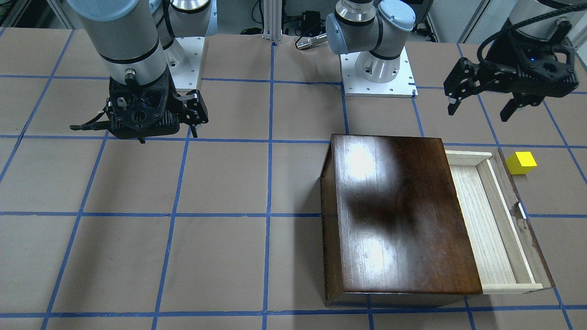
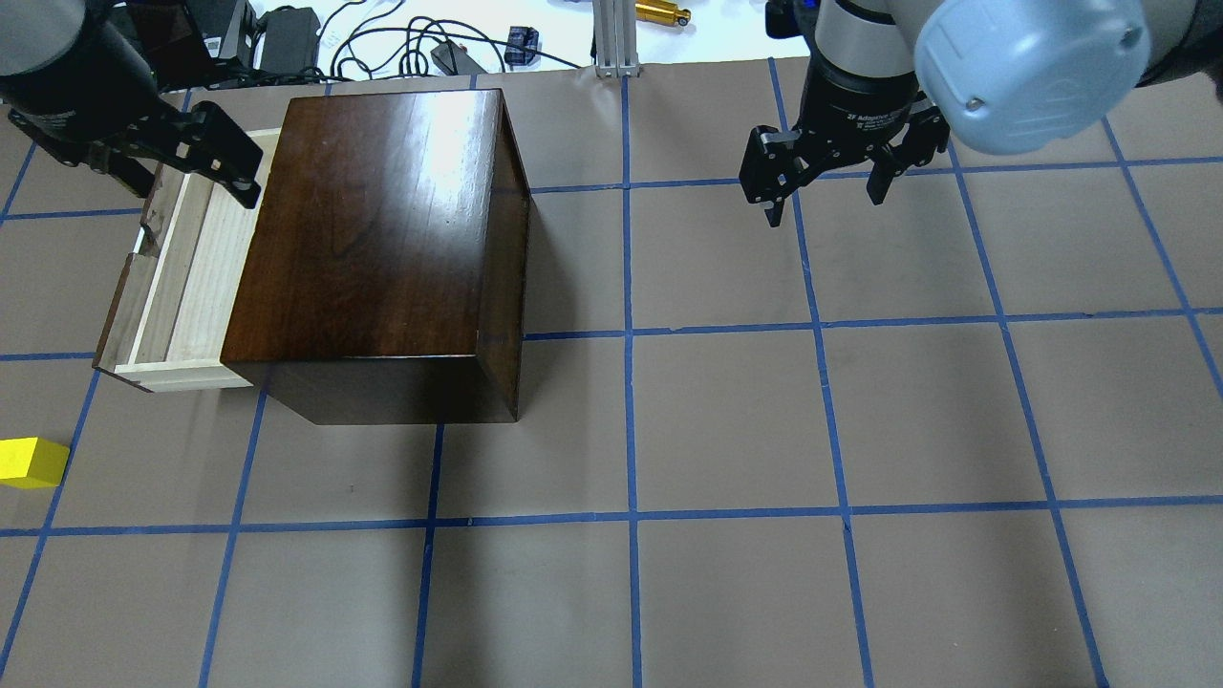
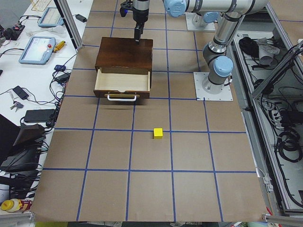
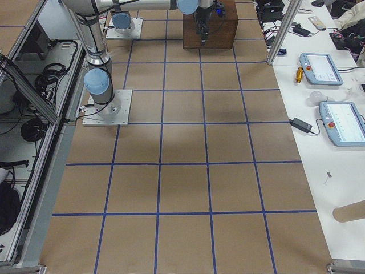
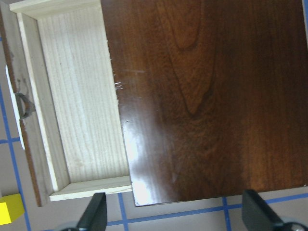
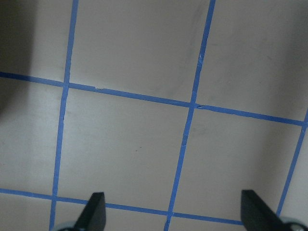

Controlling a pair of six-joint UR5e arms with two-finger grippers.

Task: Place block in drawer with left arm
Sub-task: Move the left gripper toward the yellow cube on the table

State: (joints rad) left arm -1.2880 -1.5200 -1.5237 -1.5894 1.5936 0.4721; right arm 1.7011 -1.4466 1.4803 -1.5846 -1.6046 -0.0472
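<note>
Overhead exterior view: one block [image 2: 32, 462], yellow, lies on the table [image 2: 726, 420] and is cut off by the frame's left edge (the left wrist camera catches only a corner of it). It sits outside the one drawer [image 1: 486, 220], near its dark front panel but not touching it. The drawer stands pulled out of the single cabinet [image 1: 394, 215]. There are two grippers. The left gripper [image 1: 479, 110] hangs above the drawer side, fingers spread and holding nothing. The right gripper [image 2: 825, 196], likewise spread and unladen, hangs well apart over the table. Its collar reads "2F Adaptive"; the remaining lettering is illegible.
</note>
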